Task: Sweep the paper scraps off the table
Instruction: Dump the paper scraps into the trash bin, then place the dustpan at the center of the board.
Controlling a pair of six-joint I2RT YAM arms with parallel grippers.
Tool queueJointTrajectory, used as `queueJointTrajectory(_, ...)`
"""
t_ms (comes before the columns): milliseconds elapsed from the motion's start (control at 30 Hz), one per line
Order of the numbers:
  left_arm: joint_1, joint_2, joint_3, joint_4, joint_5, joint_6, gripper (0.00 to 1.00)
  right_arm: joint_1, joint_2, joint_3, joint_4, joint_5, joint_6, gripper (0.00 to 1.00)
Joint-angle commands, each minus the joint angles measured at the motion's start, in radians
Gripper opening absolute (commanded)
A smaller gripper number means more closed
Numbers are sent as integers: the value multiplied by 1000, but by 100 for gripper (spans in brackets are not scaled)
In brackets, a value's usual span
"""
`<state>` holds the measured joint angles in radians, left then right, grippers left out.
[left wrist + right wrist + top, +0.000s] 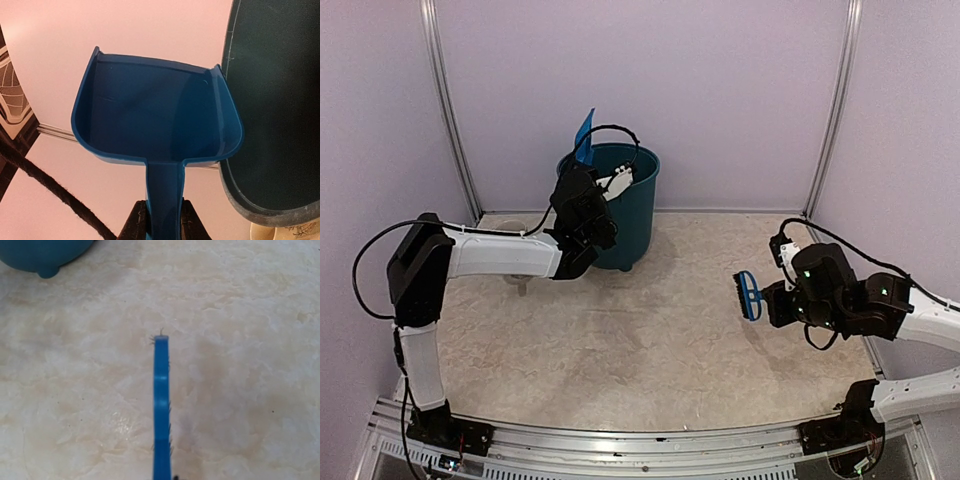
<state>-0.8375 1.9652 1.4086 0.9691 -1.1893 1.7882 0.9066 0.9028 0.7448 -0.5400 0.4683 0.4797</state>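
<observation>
Paper scraps do not show in any view: the table [650,330] is bare marble where the cameras see it, and whether any lie inside the bin [635,215] cannot be told.

The left gripper [610,186] is clamped on the dustpan [584,133]. In the left wrist view its two dark fingers [136,222] press the blue handle from either side, with the gripper [162,226] closed down to the handle's width. The dustpan [155,120] stands raised, its pan blue and bare inside, just beside the bin's dark rim [230,165] and above it.

The right gripper [776,300] is fully clenched on the brush [748,295], well apart from the bin, on the right side of the table. The brush's black bristles point left. From the right wrist the brush [161,405] shows edge-on over the marble; it does not touch the surface.
</observation>
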Motion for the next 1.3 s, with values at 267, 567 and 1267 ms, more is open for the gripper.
queueJointTrajectory(267, -15, 0, 37, 342, 46, 296, 0, -12, -42, -38, 46, -26, 9, 0)
queueJointTrajectory(567, 14, -100, 91, -254, 10, -290, 0, -12, -63, -54, 73, -37, 10, 0)
queueJointTrajectory(1267, 53, -314, 240, -1223, 606, -1470, 0, -13, -98, -80, 136, -54, 4, 0)
